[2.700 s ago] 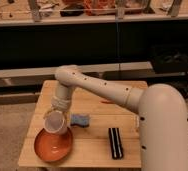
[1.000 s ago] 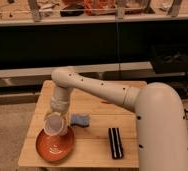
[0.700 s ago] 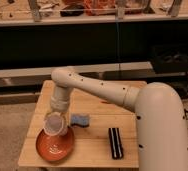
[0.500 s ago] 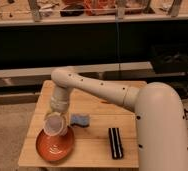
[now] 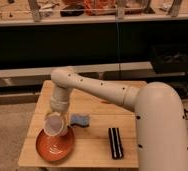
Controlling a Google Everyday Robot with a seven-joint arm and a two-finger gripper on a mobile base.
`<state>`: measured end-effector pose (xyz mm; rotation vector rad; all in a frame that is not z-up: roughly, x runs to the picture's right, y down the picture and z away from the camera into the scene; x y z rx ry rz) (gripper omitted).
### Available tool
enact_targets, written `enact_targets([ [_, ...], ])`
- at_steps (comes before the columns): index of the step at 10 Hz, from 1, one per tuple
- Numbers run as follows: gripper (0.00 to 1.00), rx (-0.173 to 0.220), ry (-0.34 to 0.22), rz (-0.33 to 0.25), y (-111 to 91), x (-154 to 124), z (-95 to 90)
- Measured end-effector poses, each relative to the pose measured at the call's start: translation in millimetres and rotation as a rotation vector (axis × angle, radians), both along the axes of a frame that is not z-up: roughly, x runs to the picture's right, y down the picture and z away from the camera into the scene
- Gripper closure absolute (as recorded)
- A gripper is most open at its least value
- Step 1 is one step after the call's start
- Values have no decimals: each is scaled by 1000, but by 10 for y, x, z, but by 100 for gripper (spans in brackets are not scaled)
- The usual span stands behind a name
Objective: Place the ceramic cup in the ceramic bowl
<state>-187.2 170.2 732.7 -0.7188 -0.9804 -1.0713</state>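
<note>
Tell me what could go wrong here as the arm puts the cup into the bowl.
The ceramic cup sits at the gripper, over the back rim of the ceramic bowl, not its middle. Released here, it might clip the rim, tip out, or chip. The bowl also lies near the table's front left corner, so a knock could push it toward the edge.

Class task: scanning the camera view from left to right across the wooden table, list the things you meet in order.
ceramic bowl, with the ceramic cup at the end effector over its upper edge → blue-grey lump → black rectangular object.
</note>
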Motion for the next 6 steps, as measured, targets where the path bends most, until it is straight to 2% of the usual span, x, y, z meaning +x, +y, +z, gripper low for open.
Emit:
enact_targets([
  [2,44,1,6,1,0,-2,1],
  [3,31,1,13,3,1,1,5],
  [4,24,2,17,6,-4,3,5],
  [6,20,3,26,9,-4,7,9],
])
